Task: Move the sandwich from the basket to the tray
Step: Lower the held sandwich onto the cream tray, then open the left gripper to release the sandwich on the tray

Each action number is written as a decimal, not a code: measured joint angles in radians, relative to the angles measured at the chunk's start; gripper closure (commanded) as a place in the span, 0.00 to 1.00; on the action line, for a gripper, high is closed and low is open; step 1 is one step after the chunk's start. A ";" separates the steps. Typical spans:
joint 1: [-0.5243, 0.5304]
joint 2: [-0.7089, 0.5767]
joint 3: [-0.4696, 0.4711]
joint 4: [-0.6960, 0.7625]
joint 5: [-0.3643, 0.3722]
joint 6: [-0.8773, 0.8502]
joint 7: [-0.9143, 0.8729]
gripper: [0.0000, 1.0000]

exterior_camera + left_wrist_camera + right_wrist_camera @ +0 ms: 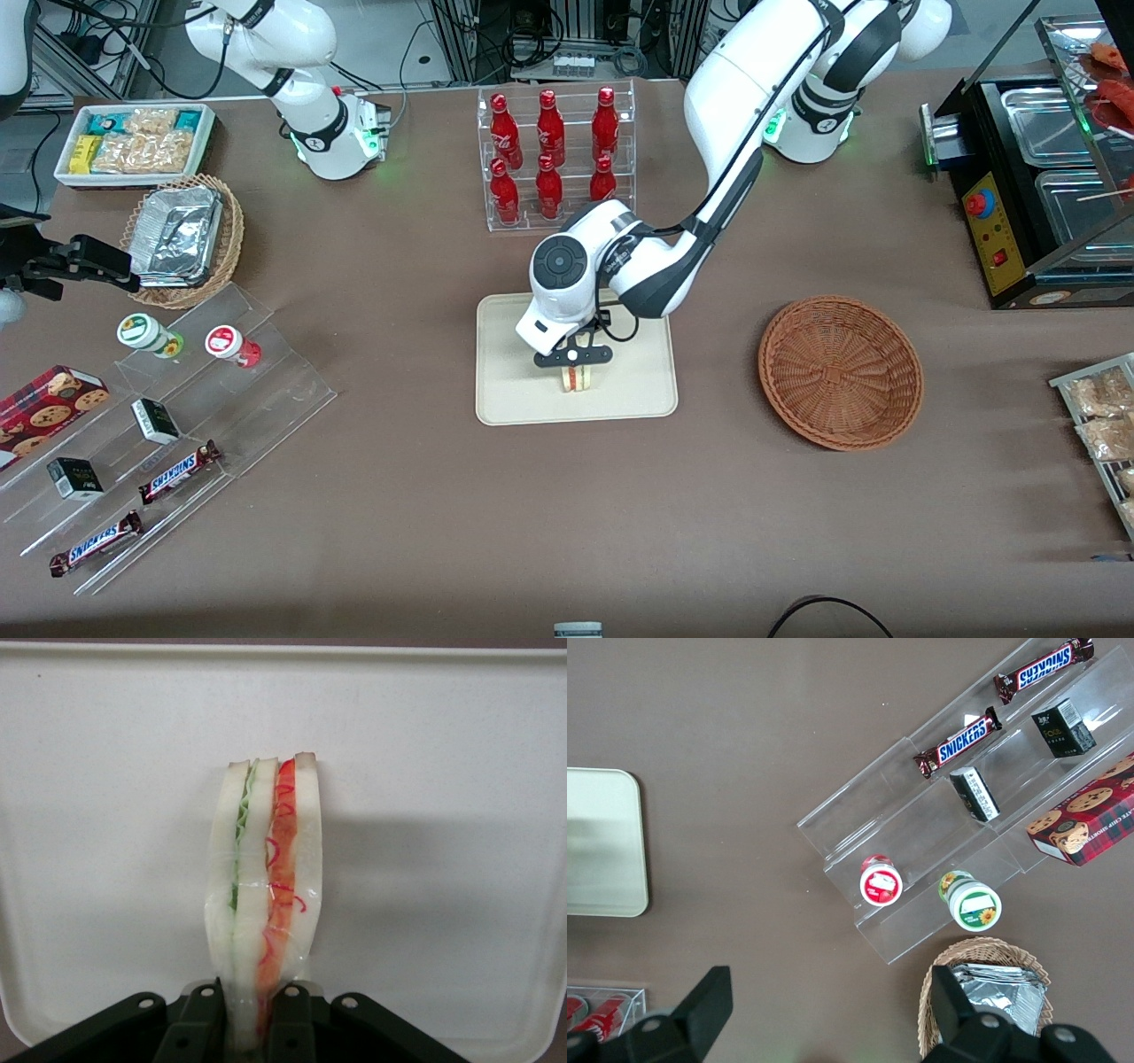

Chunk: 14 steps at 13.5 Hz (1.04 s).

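We found the gripper [580, 379] clamped on the sandwich [266, 895] over the tray [518, 403]; it should release only once seated.

Front camera high, looking down over the whole table [567, 514]; left wrist camera close above the tray [461, 744]; right wrist camera catches that tray's edge too.

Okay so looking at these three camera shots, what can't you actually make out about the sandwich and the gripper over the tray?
- Whether the sandwich rests on the tray or hangs just above it: the gripper covers its upper part in the front view.
- The gripper behind the fingertips: in the left wrist view the frame edge cuts it off.
- The tray's middle: in the right wrist view only one end shows.
- The basket appears only in the front view.
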 measured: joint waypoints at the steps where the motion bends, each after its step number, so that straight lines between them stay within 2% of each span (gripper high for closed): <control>1: 0.000 0.005 0.000 0.000 0.008 0.006 0.000 0.35; 2: 0.000 0.011 0.000 0.000 0.014 0.016 -0.001 0.00; 10: 0.004 0.012 0.003 0.034 0.019 0.025 -0.002 0.00; 14: 0.008 -0.054 0.009 0.061 0.022 -0.057 -0.002 0.00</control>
